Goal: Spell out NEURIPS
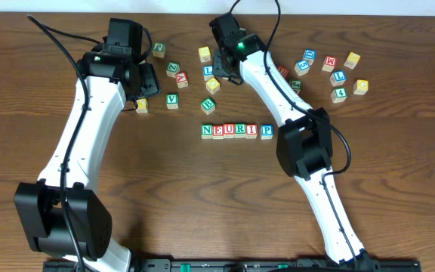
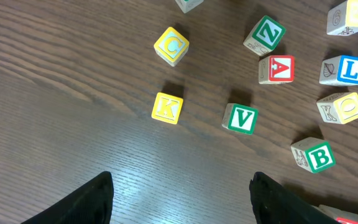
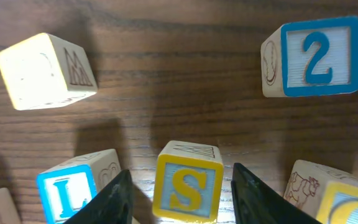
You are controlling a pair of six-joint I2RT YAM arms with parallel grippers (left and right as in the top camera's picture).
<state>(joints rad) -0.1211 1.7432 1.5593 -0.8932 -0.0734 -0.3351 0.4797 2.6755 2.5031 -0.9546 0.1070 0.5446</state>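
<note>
S cube (image 3: 188, 183) sits dead between fingers (image 3: 114, 202) of right gripper (image 3: 182, 177), yellow face toward wrist camera, sides roughly square to them. Jaws apart, straddling cube, thin gap each side, no squeeze visible. Cube square, so no long axis to mind. L cube (image 3: 67, 190) just beside one finger, likely to crowd a grasp. Well apart, toward robot's base: row NEURIP (image 1: 236, 130), free spot just past P (image 1: 266, 130). Left gripper (image 2: 182, 180) farther from S, jaws wide, empty, K (image 2: 166, 107) and V (image 2: 240, 118) ahead of it.
</note>
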